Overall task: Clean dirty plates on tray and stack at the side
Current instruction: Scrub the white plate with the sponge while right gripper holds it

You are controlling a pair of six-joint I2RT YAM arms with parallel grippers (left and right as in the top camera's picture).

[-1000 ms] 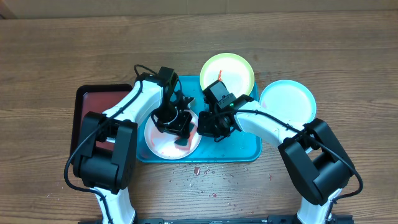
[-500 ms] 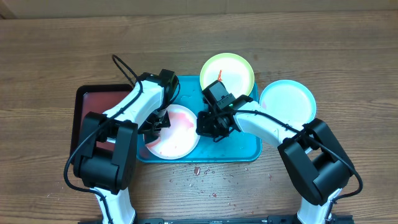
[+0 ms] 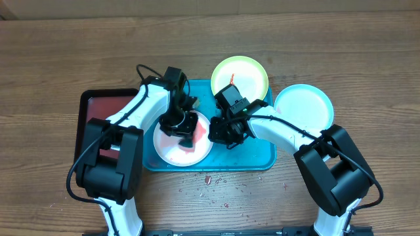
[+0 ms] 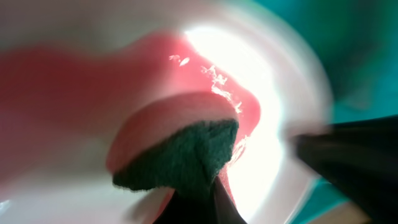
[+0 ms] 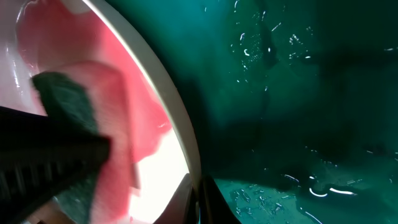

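Roughly a third done, I'd say. The blue plate [image 3: 302,108] looks clean and sits on the worktop off the tray's [image 3: 259,154] 3 o'clock side. The left gripper [image 3: 186,129] is clamped on a sponge [image 4: 180,155], scrubbing the red-smeared cream plate [image 3: 172,152] at the tray's 9 o'clock end. The right gripper [image 3: 220,134] looks pinched shut on that plate's rim. The green plate [image 3: 246,85] at 12 o'clock has a red streak, and nothing's stacked yet.

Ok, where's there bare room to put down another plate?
The wood table beyond the green plate and right of the blue plate is bare. The turquoise tray has its right front corner free. The left gripper, with its sponge, and right gripper crowd the cream plate.
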